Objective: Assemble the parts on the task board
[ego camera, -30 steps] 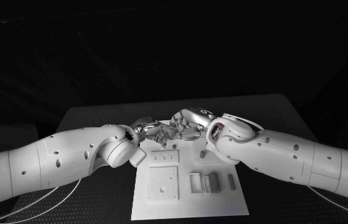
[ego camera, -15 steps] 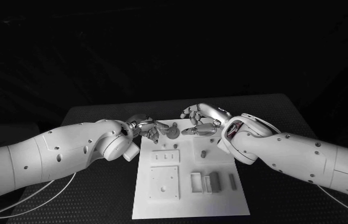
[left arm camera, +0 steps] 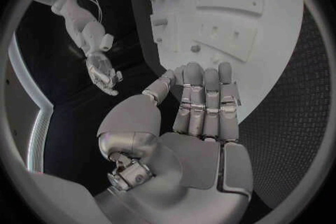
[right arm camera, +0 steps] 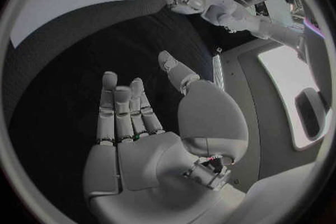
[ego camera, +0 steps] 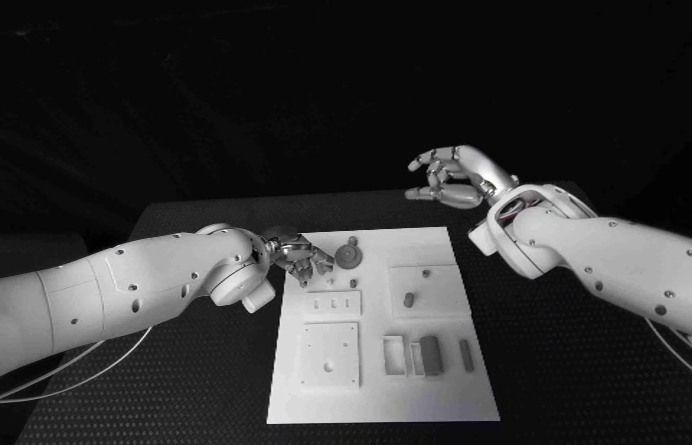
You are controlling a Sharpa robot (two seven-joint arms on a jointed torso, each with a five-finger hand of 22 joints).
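The task board point(ego camera: 433, 385) is a white plate carrying small grey parts point(ego camera: 430, 355) and a round disc point(ego camera: 351, 258). I see my left hand point(ego camera: 299, 258) partly closed at its far-left corner, my right hand point(ego camera: 456, 177) raised, loosely spread, empty.

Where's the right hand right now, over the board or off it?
Off it: in the head view the right hand is past the far right corner of the task board, over the black table, empty with fingers apart.

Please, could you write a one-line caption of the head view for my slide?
Left hand hovers at the white board's far left corner near a round part; right hand hangs empty beyond the board.
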